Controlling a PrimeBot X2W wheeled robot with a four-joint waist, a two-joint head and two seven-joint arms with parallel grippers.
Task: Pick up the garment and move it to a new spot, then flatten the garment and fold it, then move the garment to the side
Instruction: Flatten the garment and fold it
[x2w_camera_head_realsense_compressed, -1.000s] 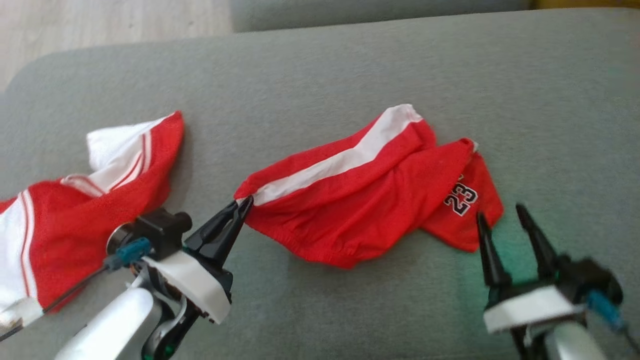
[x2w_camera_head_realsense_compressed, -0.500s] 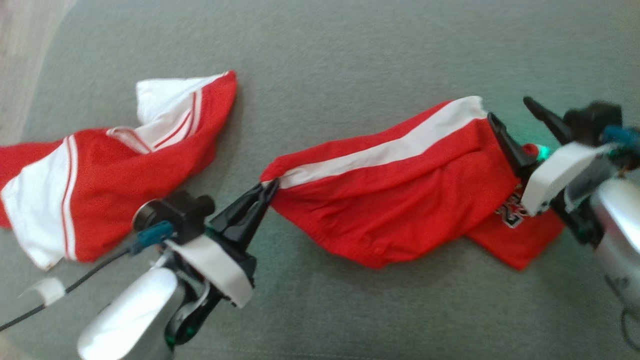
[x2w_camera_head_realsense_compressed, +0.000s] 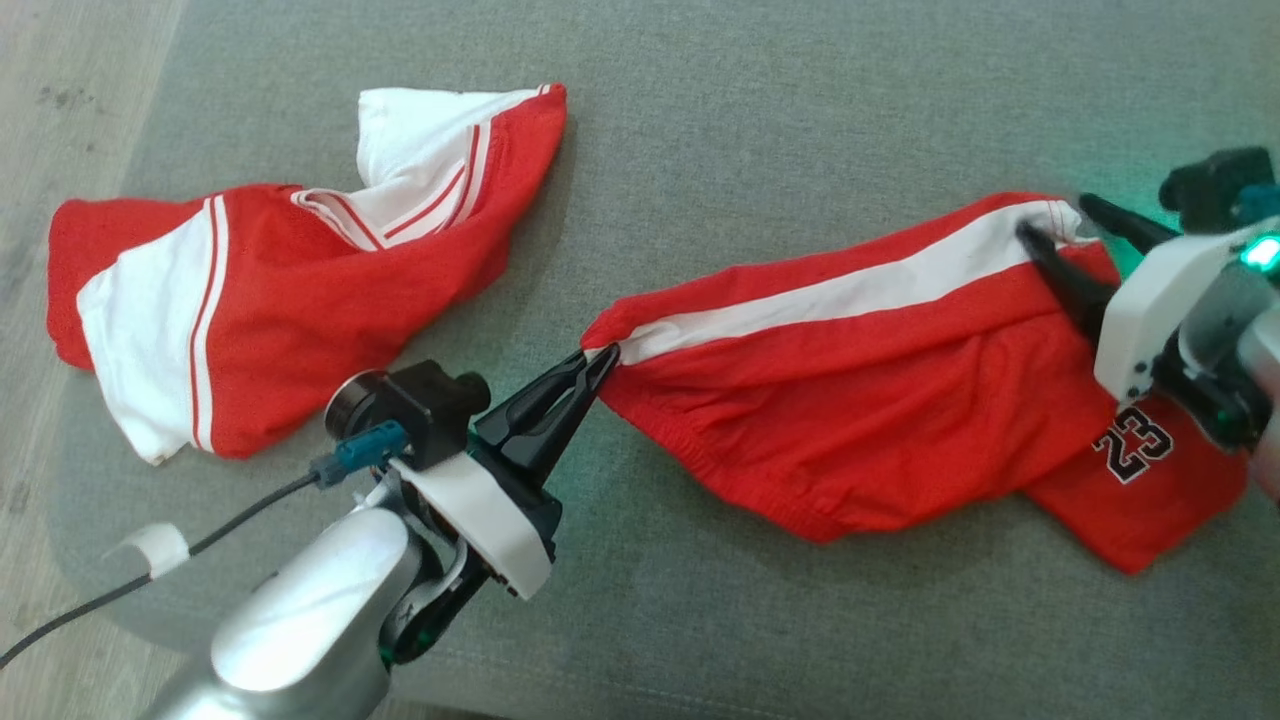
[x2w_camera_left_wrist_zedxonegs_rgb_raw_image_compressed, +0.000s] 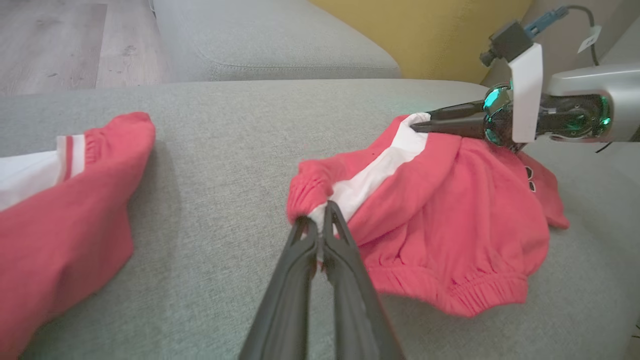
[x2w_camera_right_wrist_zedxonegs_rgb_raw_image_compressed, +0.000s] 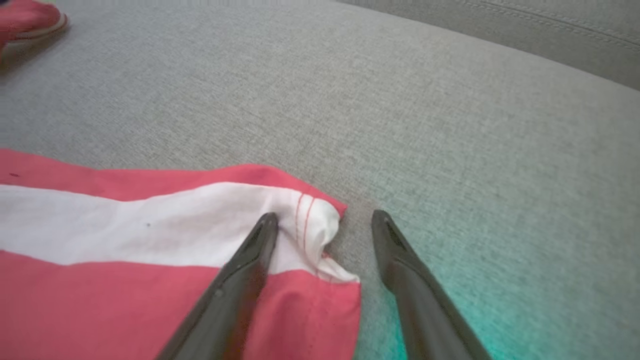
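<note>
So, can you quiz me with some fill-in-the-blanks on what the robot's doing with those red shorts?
The left gripper is ___ on the waistband end of the shorts.
The right gripper straddles the striped hem corner, fingers ___.
The shorts carry the number ___.
The second red garment lies to the robot's ___.
Missing: shut, open, 23, left.

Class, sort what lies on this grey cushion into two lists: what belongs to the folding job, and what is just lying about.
In the job: red shorts marked 23; left gripper, shut on one end; right gripper, open at the other end.
Lying about: other red-and-white garment, untouched.
</note>
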